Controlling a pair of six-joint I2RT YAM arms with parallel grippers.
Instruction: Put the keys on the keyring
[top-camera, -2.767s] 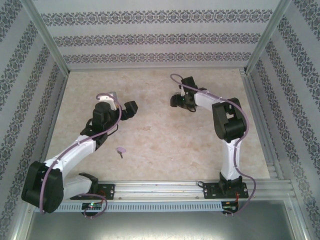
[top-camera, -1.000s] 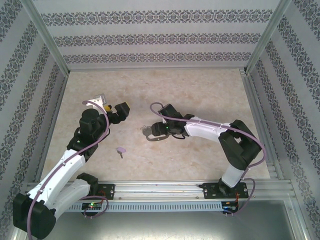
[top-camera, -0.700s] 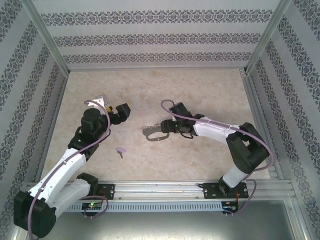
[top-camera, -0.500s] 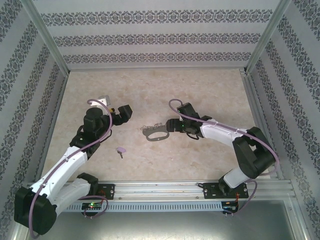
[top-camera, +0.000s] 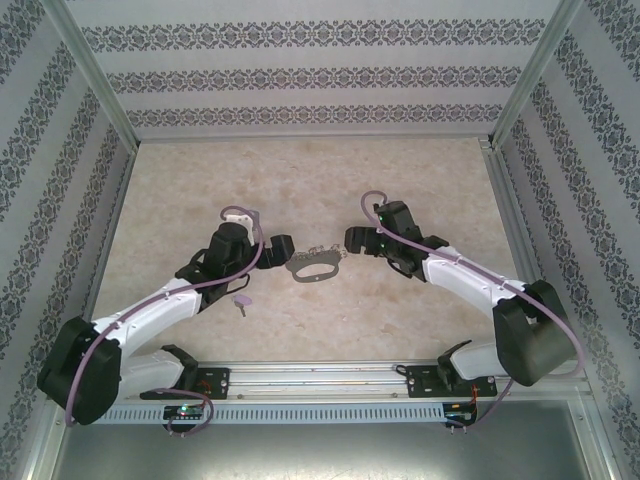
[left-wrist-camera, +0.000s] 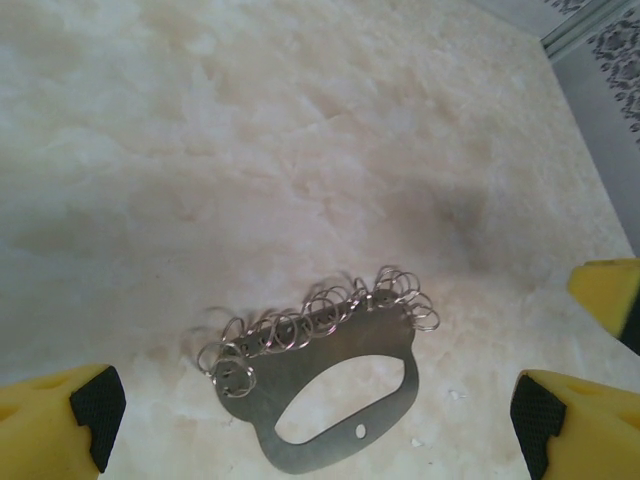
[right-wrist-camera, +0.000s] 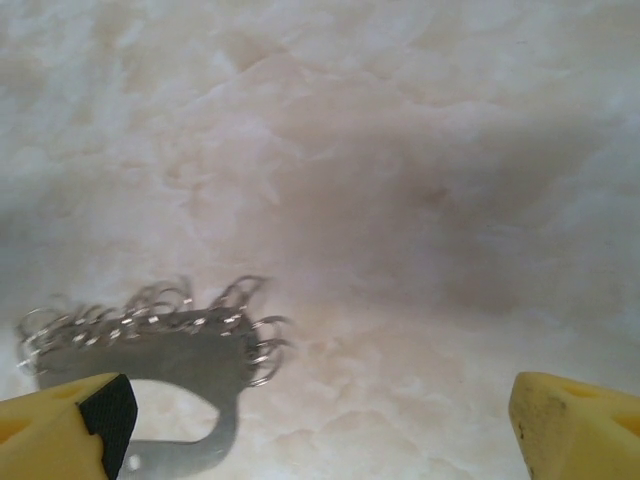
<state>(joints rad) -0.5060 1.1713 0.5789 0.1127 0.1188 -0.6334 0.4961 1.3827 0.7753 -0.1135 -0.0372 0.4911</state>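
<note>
Bright, even, diffuse light washes the pale table (top-camera: 330, 180), which looks slightly hazy from above. In the left wrist view the keyring (left-wrist-camera: 300, 365) is sharp, with a soft grey shadow at 2 o'clock. The right wrist view is blurred, its keyring smeared at 8 o'clock.

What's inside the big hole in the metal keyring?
You can see the pale table through the hole in the keyring; nothing is hooked in it. The purple key lies apart. The table right under the metal is covered.
</note>
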